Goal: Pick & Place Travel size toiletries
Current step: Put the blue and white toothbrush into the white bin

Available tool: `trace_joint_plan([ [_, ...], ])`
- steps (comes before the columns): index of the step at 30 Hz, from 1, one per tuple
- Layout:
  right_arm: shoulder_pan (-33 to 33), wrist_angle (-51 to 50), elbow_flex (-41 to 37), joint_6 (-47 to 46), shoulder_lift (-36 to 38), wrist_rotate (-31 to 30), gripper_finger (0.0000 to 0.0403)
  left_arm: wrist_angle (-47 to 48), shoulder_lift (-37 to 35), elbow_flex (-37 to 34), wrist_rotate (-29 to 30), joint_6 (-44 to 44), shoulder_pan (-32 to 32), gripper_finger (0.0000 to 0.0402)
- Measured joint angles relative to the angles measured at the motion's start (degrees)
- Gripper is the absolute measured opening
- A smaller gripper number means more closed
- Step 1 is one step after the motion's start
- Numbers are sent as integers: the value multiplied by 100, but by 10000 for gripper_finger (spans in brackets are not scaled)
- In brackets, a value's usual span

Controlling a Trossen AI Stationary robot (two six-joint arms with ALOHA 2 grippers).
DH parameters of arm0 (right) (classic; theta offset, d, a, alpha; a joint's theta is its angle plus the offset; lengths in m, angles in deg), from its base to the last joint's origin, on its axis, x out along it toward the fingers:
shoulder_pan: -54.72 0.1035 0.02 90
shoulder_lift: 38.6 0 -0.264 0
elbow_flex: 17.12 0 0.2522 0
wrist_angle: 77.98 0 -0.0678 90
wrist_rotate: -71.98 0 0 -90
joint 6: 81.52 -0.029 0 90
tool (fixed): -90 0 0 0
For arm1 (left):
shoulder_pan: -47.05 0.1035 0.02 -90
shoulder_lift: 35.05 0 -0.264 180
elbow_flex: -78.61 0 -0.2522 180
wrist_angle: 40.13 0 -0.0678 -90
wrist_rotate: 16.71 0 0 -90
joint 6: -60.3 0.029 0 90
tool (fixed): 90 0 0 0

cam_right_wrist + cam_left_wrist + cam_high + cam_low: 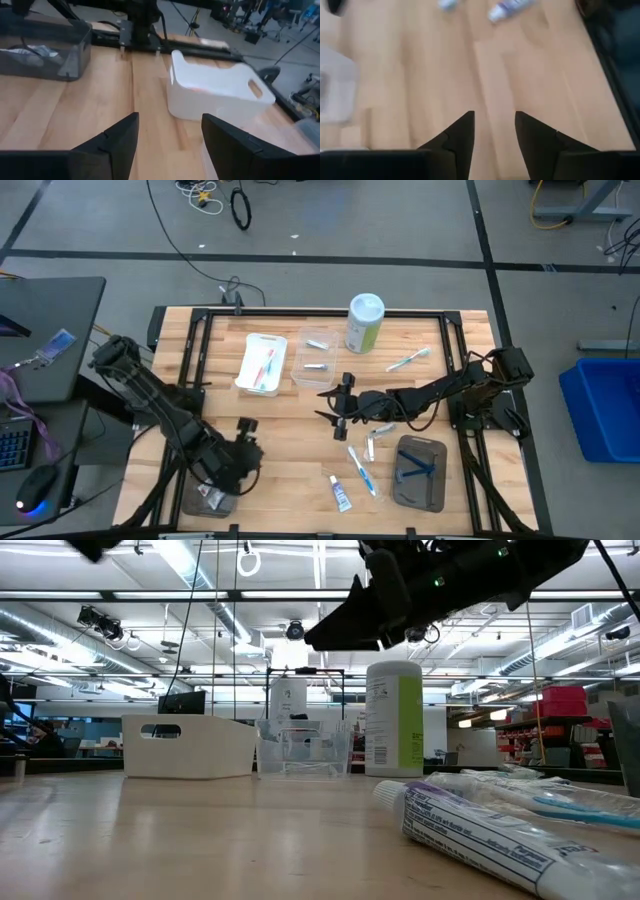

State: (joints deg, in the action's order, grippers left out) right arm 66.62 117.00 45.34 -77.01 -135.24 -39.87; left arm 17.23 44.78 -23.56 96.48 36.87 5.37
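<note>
The toiletries lie scattered. In the high view a white tube (pixel 341 493), a blue toothbrush (pixel 362 470) and a small tube (pixel 371 446) lie flat on the near middle of the table. Another toothbrush (pixel 408 360) lies near the far right. Toothbrushes sit in the white tray (pixel 262 364), silvery tubes in the clear tray (pixel 315 358), and a dark razor in the grey tray (pixel 420 472). My right gripper (pixel 330 406) (pixel 169 145) hangs open above the table's middle, facing the white tray (pixel 215 92). My left gripper (pixel 252 452) (pixel 494 135) is open over bare wood near the left front.
A tall green-and-white canister (pixel 364 323) stands at the far edge, also seen in the low view as the canister (pixel 395 720). A second grey tray (pixel 210 496) sits under the left arm at the near left corner. A black frame rims the table.
</note>
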Motion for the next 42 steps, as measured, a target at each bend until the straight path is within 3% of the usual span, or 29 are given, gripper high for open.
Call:
trace_joint_plan([
  [4,136,-288,366,265,0,-39,217,-106,0,-4,-182,129,570,166],
  [9,336,-1512,1045,-31,7,-43,210,-143,0,-46,-455,728,1136,176],
  [18,1197,-3873,1526,-3478,-20,431,201,-596,1,-46,-491,1660,1657,174],
  [22,1549,-4571,1531,-4039,-252,297,200,-801,1,-46,-494,1965,1811,173],
  [26,1456,-4757,1531,-4616,-554,852,199,-899,0,-48,-484,2324,1936,173],
  [32,1287,-5075,1574,-4867,-822,1601,199,-876,2,-48,-493,2472,2124,173],
  [42,1152,-6376,2144,-4840,-828,1605,197,-857,0,-50,-541,2684,2384,173],
])
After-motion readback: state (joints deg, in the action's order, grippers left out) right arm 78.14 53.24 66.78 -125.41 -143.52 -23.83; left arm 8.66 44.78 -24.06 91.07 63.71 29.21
